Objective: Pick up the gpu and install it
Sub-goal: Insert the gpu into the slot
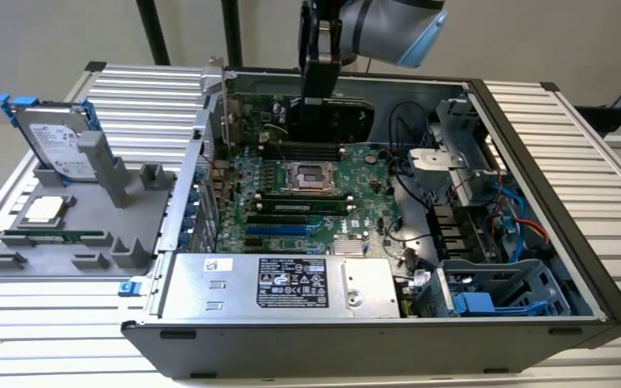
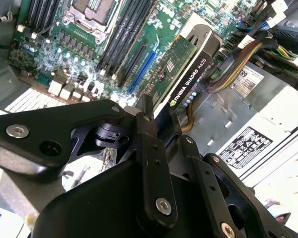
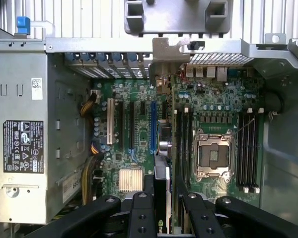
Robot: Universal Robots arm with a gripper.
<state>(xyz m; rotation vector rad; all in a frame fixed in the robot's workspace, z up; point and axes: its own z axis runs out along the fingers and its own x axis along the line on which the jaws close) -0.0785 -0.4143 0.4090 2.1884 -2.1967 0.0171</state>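
Arm: reaches down from above into the open case (image 1: 569,267); its grey and blue wrist joint sits over the case's far wall in the exterior view, with the black tool body hanging straight down below it.
Fingers (image 3: 161,191): clenched on the gpu, one black finger on each face of the card, seen in both wrist views; linkage bars spread out behind them.
Gpu (image 2: 181,64): held on edge between the fingers, above the board and not seated in a slot. In the second wrist view it runs away from the fingertips, green circuit face on one side, black cooler with white lettering on the other. In the first wrist view (image 3: 162,148) it shows edge-on as a thin dark strip with a round metal part.
Board (image 1: 310,194): green, lying flat under the fingers; empty processor socket (image 3: 212,154) to one side of the held card, blue slot (image 3: 153,126) just beside it on the other.
Power supply (image 1: 278,283): silver box with a label, well apart from the fingers at the case's near wall.
Worktop (image 1: 613,145): ribbed metal, carrying the case.
Holder (image 1: 62,234): grey, outside the case on the exterior view's left, with a hard drive (image 1: 57,141) standing in it.
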